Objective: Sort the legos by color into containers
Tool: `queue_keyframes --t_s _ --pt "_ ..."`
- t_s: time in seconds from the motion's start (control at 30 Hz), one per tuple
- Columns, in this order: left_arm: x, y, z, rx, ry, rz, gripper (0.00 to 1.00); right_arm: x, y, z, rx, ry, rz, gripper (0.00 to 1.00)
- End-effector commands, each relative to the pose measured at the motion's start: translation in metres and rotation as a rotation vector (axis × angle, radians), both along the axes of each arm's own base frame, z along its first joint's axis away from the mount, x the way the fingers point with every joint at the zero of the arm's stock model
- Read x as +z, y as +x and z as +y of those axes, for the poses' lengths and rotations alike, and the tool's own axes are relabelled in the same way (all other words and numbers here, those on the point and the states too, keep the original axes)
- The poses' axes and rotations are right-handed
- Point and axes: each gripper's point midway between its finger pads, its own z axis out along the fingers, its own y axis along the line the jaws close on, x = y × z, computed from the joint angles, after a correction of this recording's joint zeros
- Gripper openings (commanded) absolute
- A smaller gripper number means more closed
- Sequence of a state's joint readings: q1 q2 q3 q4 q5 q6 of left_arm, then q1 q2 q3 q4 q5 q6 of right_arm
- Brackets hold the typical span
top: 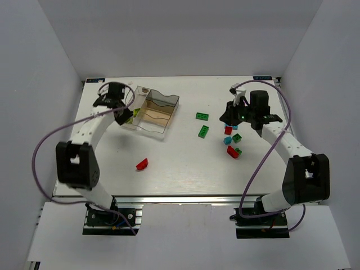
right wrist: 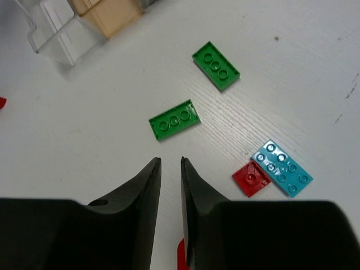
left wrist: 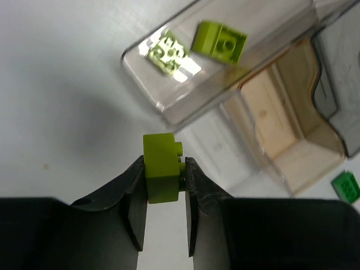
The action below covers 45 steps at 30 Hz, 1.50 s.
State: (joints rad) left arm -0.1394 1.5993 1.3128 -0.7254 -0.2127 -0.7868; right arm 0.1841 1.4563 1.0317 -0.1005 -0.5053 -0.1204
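Two yellow-green bricks (left wrist: pixel 219 40) lie in your tray (left wrist: pixel 169 109), your left hand (left wrist: pixel 164 163) pinches a third brick (left wrist: pixel 162 174) just beside it, and your slightly spread, empty right hand (right wrist: pixel 170 162) hovers over unsorted bricks (right wrist: pixel 174 120) on the desk (right wrist: pixel 84 129).

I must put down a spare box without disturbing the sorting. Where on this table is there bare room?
Free: the near middle, between the lone red brick and the mixed brick cluster; also the far strip behind the two green plates. Crowded: around the tray and that cluster.
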Motion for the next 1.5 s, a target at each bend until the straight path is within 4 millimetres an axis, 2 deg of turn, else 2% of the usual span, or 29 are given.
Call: queue_keyframes --t_s 0.0,0.07,0.1,0.17,0.2,0.23,0.27,0.33,0.37,0.53,0.57,0.63,0.67,0.7,0.73,0.77,0.8,0.83,0.87,0.9,0.93,0.97,1.0,1.03,1.07,1.1,1.2,1.27,1.47 --pt "0.009 0.052 0.016 0.015 0.096 -0.051 0.0 0.004 -0.015 -0.003 0.061 -0.012 0.0 0.27" --pt "0.006 0.07 0.014 -0.002 0.112 -0.045 0.01 0.002 -0.018 -0.008 0.06 -0.01 0.016 0.29" --pt "0.003 0.084 0.016 -0.005 0.114 -0.037 0.06 -0.001 -0.018 -0.011 0.054 -0.012 0.023 0.32" --pt "-0.002 0.094 0.015 -0.014 0.12 -0.021 0.14 -0.005 -0.02 -0.012 0.061 -0.022 0.031 0.37" --pt "-0.009 0.1 0.014 -0.022 0.123 -0.002 0.19 -0.007 -0.019 -0.014 0.056 -0.024 0.039 0.49" --pt "-0.013 0.101 0.014 -0.024 0.124 0.006 0.33 -0.01 -0.021 -0.014 0.058 -0.025 0.054 0.56" --pt "-0.017 0.102 0.013 -0.029 0.125 0.014 0.41 -0.01 -0.019 -0.015 0.06 -0.027 0.059 0.65" --pt "-0.021 0.103 0.013 -0.029 0.123 0.023 0.63 -0.011 -0.019 -0.015 0.069 -0.026 0.07 0.68" --pt "-0.022 0.103 0.012 -0.032 0.122 0.024 0.66 -0.01 -0.017 -0.015 0.074 -0.024 0.07 0.68" --pt "-0.008 0.102 0.009 -0.05 0.106 -0.016 0.74 -0.019 -0.013 -0.008 0.107 -0.004 0.136 0.69" --pt "0.004 0.101 0.009 -0.055 0.103 -0.041 0.74 -0.022 -0.014 -0.008 0.109 -0.004 0.158 0.69" --pt "0.014 0.096 0.004 -0.075 0.102 -0.063 0.71 -0.025 -0.009 -0.005 0.106 0.002 0.187 0.64" --pt "0.033 0.092 0.002 -0.087 0.094 -0.103 0.65 -0.034 -0.008 -0.004 0.103 -0.002 0.229 0.58" --pt "0.04 0.088 -0.003 -0.111 0.098 -0.123 0.6 -0.033 0.0 -0.006 0.079 -0.018 0.229 0.54" --pt "0.036 0.078 -0.003 -0.129 0.099 -0.115 0.54 -0.041 0.003 -0.008 0.056 -0.024 0.264 0.48" --pt "0.057 0.069 -0.01 -0.195 0.079 -0.166 0.36 -0.043 0.006 -0.01 0.042 -0.034 0.278 0.46" --pt "0.066 0.064 -0.015 -0.228 0.065 -0.206 0.27 -0.045 0.011 -0.015 0.014 -0.065 0.292 0.44" --pt "0.048 0.046 -0.018 -0.262 0.047 -0.174 0.22 -0.053 0.014 -0.018 -0.002 -0.084 0.313 0.44" --pt "0.078 0.035 -0.031 -0.334 0.002 -0.282 0.19 -0.056 0.016 -0.022 -0.018 -0.109 0.318 0.45" --pt "0.08 0.022 -0.038 -0.374 -0.031 -0.309 0.19 -0.059 0.016 -0.026 -0.026 -0.128 0.33 0.48" --pt "0.082 0.009 -0.044 -0.412 -0.057 -0.338 0.22 -0.064 0.017 -0.029 -0.035 -0.149 0.335 0.51" --pt "0.061 -0.008 -0.049 -0.452 -0.082 -0.334 0.27 -0.068 0.02 -0.037 -0.056 -0.19 0.325 0.58" --pt "0.082 -0.029 -0.058 -0.496 -0.124 -0.407 0.5 -0.07 0.022 -0.042 -0.072 -0.209 0.324 0.6" --pt "0.079 -0.041 -0.062 -0.519 -0.149 -0.414 0.61 -0.073 0.026 -0.045 -0.084 -0.226 0.322 0.61" --pt "0.059 -0.059 -0.065 -0.527 -0.183 -0.376 0.69 -0.075 0.031 -0.052 -0.102 -0.267 0.308 0.66" --pt "0.067 -0.074 -0.067 -0.546 -0.205 -0.398 0.78 -0.077 0.034 -0.058 -0.11 -0.296 0.298 0.69" --pt "0.048 -0.104 -0.072 -0.562 -0.246 -0.336 0.82 -0.079 0.047 -0.07 -0.098 -0.386 0.247 0.76" --pt "0.047 -0.119 -0.069 -0.554 -0.248 -0.331 0.83 -0.076 0.057 -0.079 -0.1 -0.431 0.214 0.78" --pt "0.034 -0.143 -0.066 -0.523 -0.271 -0.303 0.84 -0.075 0.074 -0.099 0.01 -0.501 0.175 0.78"
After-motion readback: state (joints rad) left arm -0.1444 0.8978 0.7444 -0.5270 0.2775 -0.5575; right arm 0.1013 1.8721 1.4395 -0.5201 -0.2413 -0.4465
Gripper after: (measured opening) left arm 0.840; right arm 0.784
